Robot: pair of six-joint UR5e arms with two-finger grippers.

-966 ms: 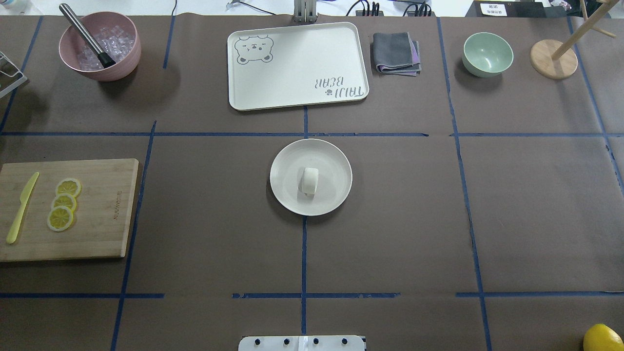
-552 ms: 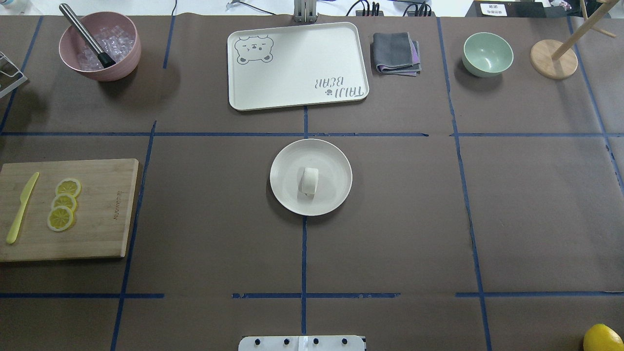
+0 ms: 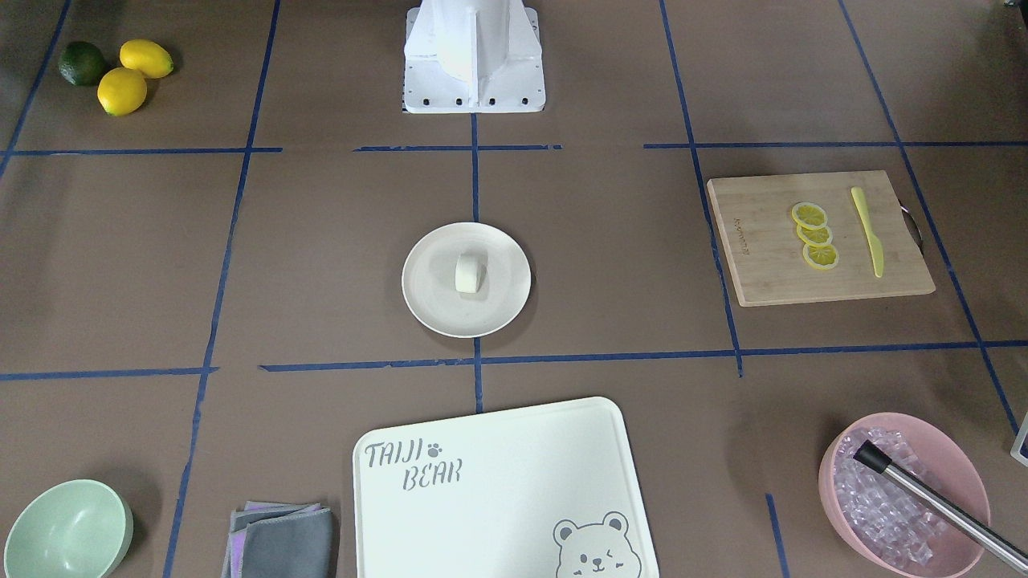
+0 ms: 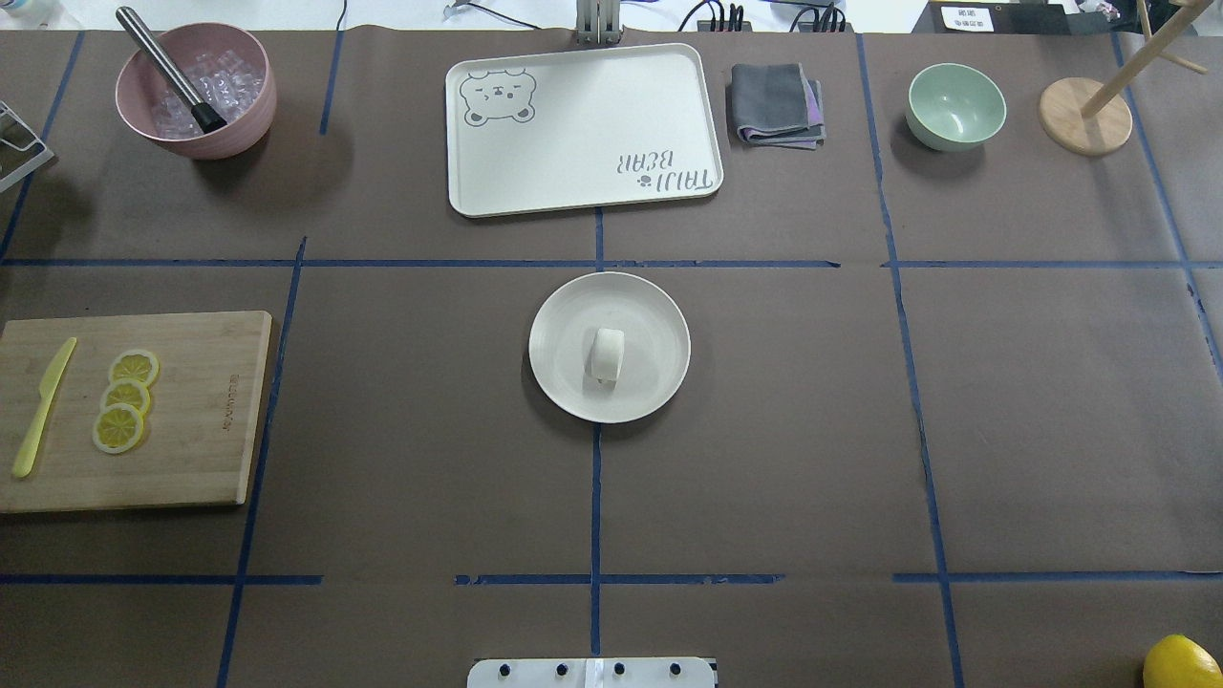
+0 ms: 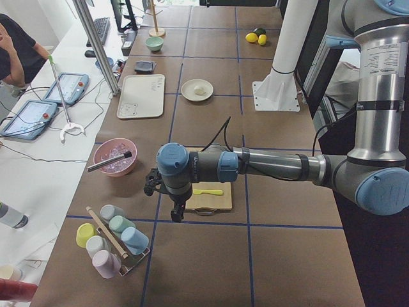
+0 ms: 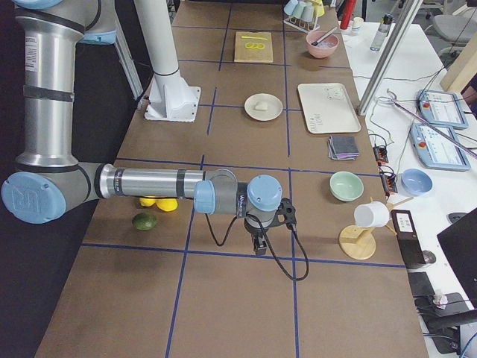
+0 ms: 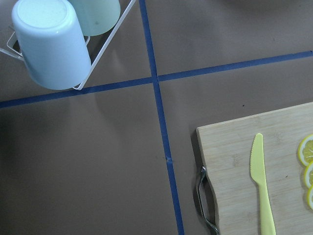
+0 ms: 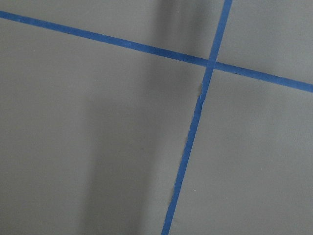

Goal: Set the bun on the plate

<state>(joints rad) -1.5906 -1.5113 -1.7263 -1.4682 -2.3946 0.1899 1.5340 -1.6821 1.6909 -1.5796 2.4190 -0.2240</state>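
Observation:
The bun point(image 4: 607, 355), a small white stubby roll, lies near the middle of the round cream plate point(image 4: 654, 320) at the table's centre. The front-facing view shows the same bun point(image 3: 467, 273) on the plate point(image 3: 502, 299). Neither gripper is near them. In the exterior left view, my left gripper point(image 5: 177, 214) hangs over the near end of the cutting board, far from the plate point(image 5: 189, 94). My right gripper point(image 6: 258, 245) hangs over bare table at the opposite end in the exterior right view. I cannot tell whether either is open or shut.
A bear-print tray point(image 4: 583, 129), folded cloths point(image 4: 776, 103) and a mint bowl point(image 4: 955, 105) line the far side. A pink bowl of ice point(image 4: 196, 91) is far left. The cutting board point(image 4: 191, 411) holds lemon slices point(image 4: 124, 399) and a yellow knife point(image 4: 43, 406). A cup rack point(image 5: 112, 240) stands beside the left arm.

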